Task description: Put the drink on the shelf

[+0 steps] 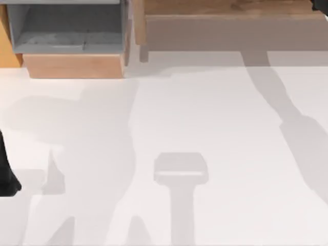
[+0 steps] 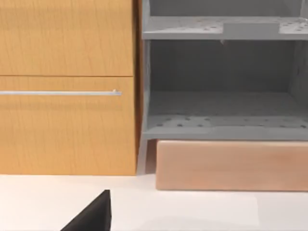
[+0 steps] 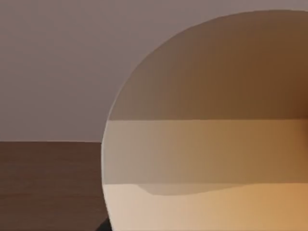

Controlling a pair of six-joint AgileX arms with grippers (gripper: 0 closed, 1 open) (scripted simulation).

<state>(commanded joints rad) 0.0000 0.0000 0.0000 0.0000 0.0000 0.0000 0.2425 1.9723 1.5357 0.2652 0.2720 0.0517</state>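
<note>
Round pale tan drink (image 3: 207,144) looms close before the right wrist camera, over the brown wood shelf (image 1: 230,20). Left arm (image 1: 6,174) parked at table's left edge. Jaw state on either gripper: cannot tell.

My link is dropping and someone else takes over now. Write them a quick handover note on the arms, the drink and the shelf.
Left arm: parked at the table's left edge, facing the grey unit.
Right arm: up at the right end of the shelf; its grip can't be judged.
The drink: close before the right wrist camera, over the brown plank, grey-brown panel behind.
Done: drink is at the shelf.
Left: confirm it rests on the plank, release, withdraw.
</note>
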